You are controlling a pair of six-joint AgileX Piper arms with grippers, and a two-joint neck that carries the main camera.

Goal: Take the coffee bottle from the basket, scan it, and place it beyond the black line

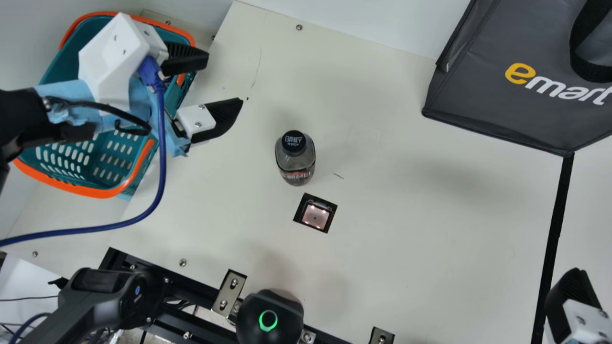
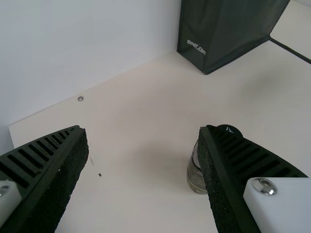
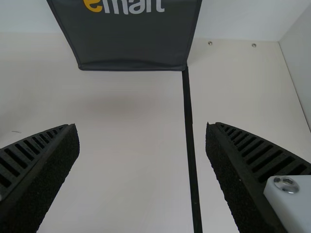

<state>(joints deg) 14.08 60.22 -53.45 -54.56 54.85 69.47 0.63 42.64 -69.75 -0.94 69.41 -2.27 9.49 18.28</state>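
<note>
Main view: coffee bottle point(image 1: 295, 162) upright on the table point(image 1: 406, 229), left hand point(image 1: 224, 80) and right hand point(image 1: 571, 296) empty

The likeliest trouble from here is a knock. The bottle stands on its base outside the basket point(image 1: 95, 193), near the lit scanner window point(image 1: 315, 216) but not over it. If the left hand comes in off-centre, a fingertip could strike the cap or shoulder and tip it; in the left wrist view one finger overlaps the bottle, so the line-up probably needs correcting first. A careless turn while scanning could point the code away from the window and miss the read; whether a scan is done, I cannot tell. The blue cable point(image 1: 163, 143) looping below the left hand could drag or snag on the basket rim if that arm swings wide. Should the right hand take the bottle, a short carry or early release might leave it on or short of the black line point(image 1: 557, 224).

As for the hands, the left has its fingers spread wide beside the basket, nothing between them and the bottle well apart. The right, at the black line, is also spread wide in its wrist view, gripping nothing.
</note>
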